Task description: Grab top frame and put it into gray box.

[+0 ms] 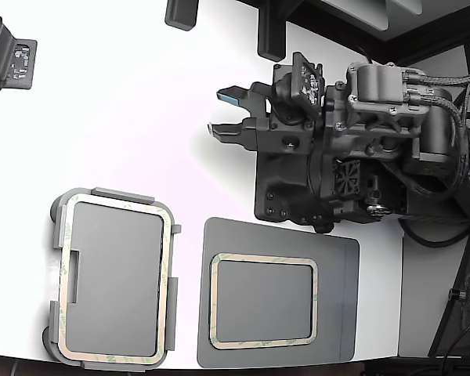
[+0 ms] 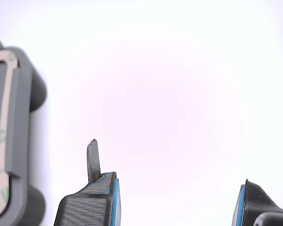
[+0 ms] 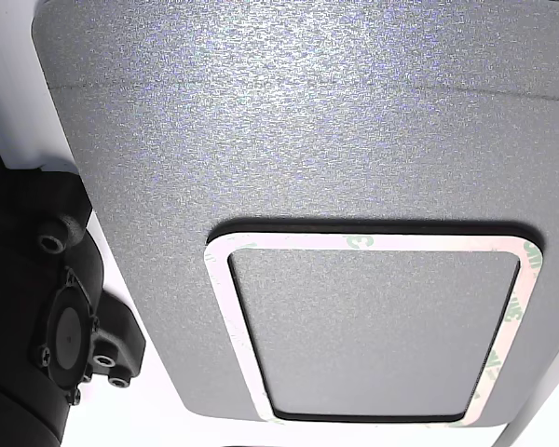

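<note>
Jaws [image 1: 225, 111] stand wide apart with nothing between them, the two blue-padded fingers [image 2: 112, 197] separated by bare white desk [image 1: 125, 102] in the wrist view. In the exterior view they point toward that view's left, held over the empty middle of the desk.

A frame [image 1: 115, 278], thin and beige with greenish mottling, lies flat in the gray box [image 1: 122, 196], following the box's rim closely. This box sits well apart from the jaws, out ahead of the fingertips and off to one side, toward the lower left of the exterior view. In the wrist view a corner of the box [image 2: 26, 108] with its strip of frame [image 2: 5, 117] shows at the edge of the picture, beyond and beside one finger.

A second frame [image 1: 264, 301] of the same kind lies on the dark gray mat [image 1: 337, 298], which rests on the desk beside the box and beneath the arm's body [image 1: 337, 164], behind the jaws rather than in front of them. The other view shows this frame [image 3: 373, 244] close up, flat on the mat [image 3: 261, 112] and close to one of its edges. Neither frame touches the jaws.
</note>
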`<state>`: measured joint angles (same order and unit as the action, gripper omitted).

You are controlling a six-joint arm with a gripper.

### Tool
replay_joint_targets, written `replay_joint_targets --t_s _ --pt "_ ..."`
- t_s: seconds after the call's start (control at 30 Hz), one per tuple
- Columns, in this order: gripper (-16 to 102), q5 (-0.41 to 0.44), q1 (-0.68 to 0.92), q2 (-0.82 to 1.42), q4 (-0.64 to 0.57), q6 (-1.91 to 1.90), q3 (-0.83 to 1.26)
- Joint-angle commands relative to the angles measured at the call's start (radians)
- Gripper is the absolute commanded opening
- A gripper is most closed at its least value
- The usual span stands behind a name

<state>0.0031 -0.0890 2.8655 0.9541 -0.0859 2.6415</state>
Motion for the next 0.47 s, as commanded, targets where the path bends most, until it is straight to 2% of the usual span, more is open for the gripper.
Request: replay_joint_targets --t_s 0.0,0.13,0.43 --pt "100 -0.009 -0.002 0.092 0.005 0.011 0.000" --pt "100 0.023 -0.002 0.089 0.009 -0.008 -0.002" --pt "100 0.025 -0.002 0.089 0.009 -0.009 -0.002"
